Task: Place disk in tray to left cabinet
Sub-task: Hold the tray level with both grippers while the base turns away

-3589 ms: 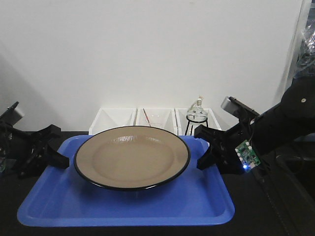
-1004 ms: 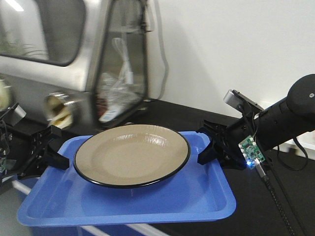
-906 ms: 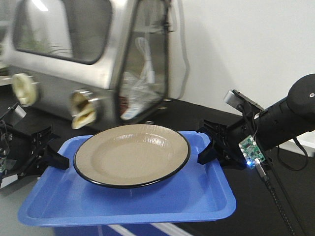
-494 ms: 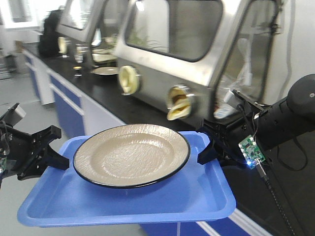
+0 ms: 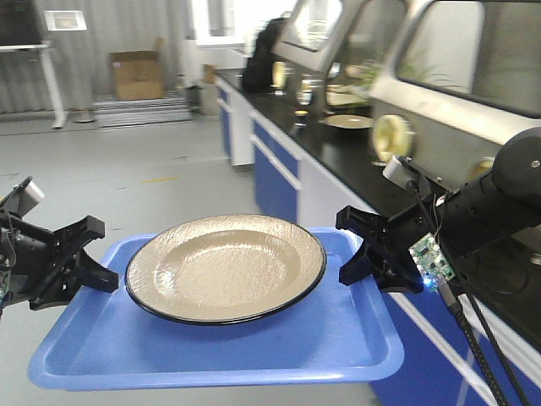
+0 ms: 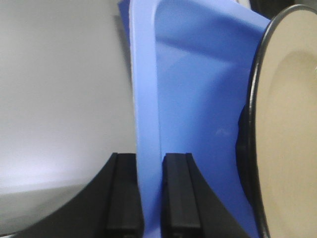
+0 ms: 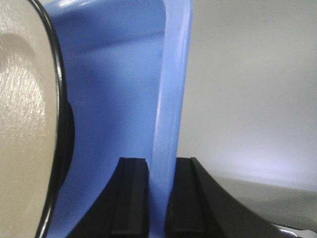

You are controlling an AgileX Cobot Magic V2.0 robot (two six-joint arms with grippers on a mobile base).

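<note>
Front view: I have the tray gripped on both short sides. The left gripper is on its left rim and the right gripper on its right rim. The disk sits flat on the tray, roughly centred and toward the far half, and its black rim comes close to both grippers without touching either. Grey floor shows behind the tray. A black-topped table with blue cupboard fronts runs along the right, with steel glove boxes on it. A cardboard box is far back on the left. A small board with a blue light hangs on the right arm.

Left wrist view: the left gripper is closed down to a narrow gap, with the tray rim pinched between its two black fingers. The disk lies just inside the rim on the right of the frame. Almost everything beyond the rim is grey blur.

Right wrist view: the right gripper is likewise nearly closed, clamping the tray rim between both fingers. The disk is at the left of the frame, near the rim but apart from the fingers. The background is a pale blur.
</note>
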